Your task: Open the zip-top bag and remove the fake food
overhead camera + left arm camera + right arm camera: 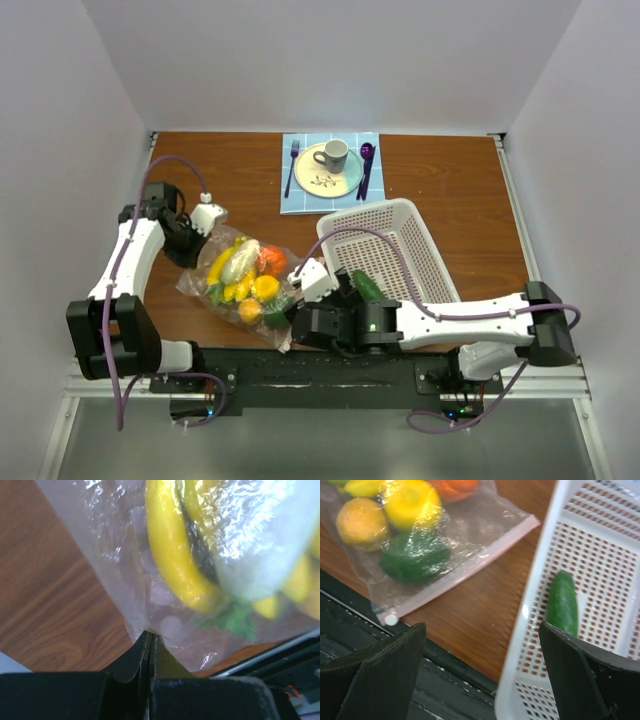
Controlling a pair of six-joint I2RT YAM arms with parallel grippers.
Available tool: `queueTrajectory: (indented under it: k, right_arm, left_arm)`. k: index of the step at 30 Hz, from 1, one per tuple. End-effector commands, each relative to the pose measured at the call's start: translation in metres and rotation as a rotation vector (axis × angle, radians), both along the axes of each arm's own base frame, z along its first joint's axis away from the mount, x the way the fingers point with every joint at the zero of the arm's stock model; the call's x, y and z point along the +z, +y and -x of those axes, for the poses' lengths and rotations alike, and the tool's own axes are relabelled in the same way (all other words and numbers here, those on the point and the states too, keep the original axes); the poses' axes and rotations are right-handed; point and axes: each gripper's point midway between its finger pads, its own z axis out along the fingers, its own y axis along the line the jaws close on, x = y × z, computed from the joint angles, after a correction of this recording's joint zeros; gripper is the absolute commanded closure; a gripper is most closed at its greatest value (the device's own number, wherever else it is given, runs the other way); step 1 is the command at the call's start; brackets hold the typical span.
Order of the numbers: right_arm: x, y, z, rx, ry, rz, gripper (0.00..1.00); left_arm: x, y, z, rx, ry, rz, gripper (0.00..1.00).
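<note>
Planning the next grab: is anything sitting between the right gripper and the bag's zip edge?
Nothing visible. The right gripper is open, the bag lies just ahead, zip edge nearest, and the basket sits to its right.
</note>
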Motion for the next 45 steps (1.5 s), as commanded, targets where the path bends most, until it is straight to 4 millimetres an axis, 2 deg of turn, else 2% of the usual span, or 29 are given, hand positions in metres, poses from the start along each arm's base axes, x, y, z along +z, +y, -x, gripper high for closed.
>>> queueTrajectory:
  k: [1, 5, 10, 11, 15, 17, 18, 20, 23, 28, 29, 30, 34, 38, 45]
  right_arm:
    - [-0.013, 0.033, 0.002, 0.082, -0.005, -0.044, 0.01]
    - [-0.037, 0.040, 0.001, 0.106, -0.010, -0.006, 0.01]
    - [-0.051, 0.045, -0.007, 0.123, -0.015, -0.016, 0.04]
    - [-0.054, 0.043, -0.013, 0.112, -0.011, -0.012, 0.04]
    - [-0.056, 0.053, -0.026, 0.124, -0.012, -0.021, 0.06]
    - [-0.055, 0.063, -0.024, 0.172, -0.012, -0.034, 0.06]
    - [-0.052, 0.072, -0.024, 0.189, -0.017, -0.066, 0.06]
    - [-0.060, 0.082, -0.020, 0.242, -0.001, -0.058, 0.07]
    - [-0.073, 0.093, -0.013, 0.292, 0.031, -0.047, 0.12]
    - [-0.095, 0.085, -0.005, 0.289, 0.075, -0.073, 0.29]
    - [-0.093, 0.083, -0.004, 0.287, 0.076, -0.093, 0.31]
    - [-0.099, 0.077, -0.002, 0.286, 0.086, -0.087, 0.32]
    - [-0.092, 0.079, 0.003, 0.294, 0.091, -0.169, 0.33]
    - [-0.097, 0.082, 0.002, 0.300, 0.085, -0.178, 0.32]
    - [-0.087, 0.109, 0.003, 0.361, 0.061, -0.254, 0.25]
  left_arm:
    - [-0.029, 0.042, -0.020, 0.024, -0.072, -0.225, 1.00]
    - [-0.047, 0.048, -0.028, 0.026, -0.074, -0.258, 1.00]
    - [-0.061, 0.056, -0.033, 0.010, -0.077, -0.336, 1.00]
    - [-0.061, 0.056, -0.037, 0.004, -0.090, -0.348, 1.00]
    - [-0.065, 0.042, -0.040, -0.031, -0.081, -0.355, 1.00]
    - [-0.066, 0.036, -0.041, -0.032, -0.081, -0.355, 1.00]
    - [-0.067, 0.026, -0.042, -0.064, -0.083, -0.359, 1.00]
    - [-0.068, 0.019, -0.042, -0.065, -0.080, -0.355, 1.00]
    - [-0.070, 0.012, -0.044, -0.075, -0.073, -0.350, 1.00]
    - [-0.076, 0.015, -0.041, -0.077, -0.053, -0.374, 1.00]
    - [-0.078, 0.015, -0.039, -0.079, -0.049, -0.376, 1.00]
    - [-0.079, 0.016, -0.039, -0.077, -0.044, -0.380, 1.00]
    - [-0.083, 0.017, -0.038, -0.074, -0.031, -0.382, 1.00]
    - [-0.084, 0.016, -0.037, -0.068, -0.025, -0.380, 1.00]
    - [-0.086, 0.014, -0.032, -0.060, -0.009, -0.375, 1.00]
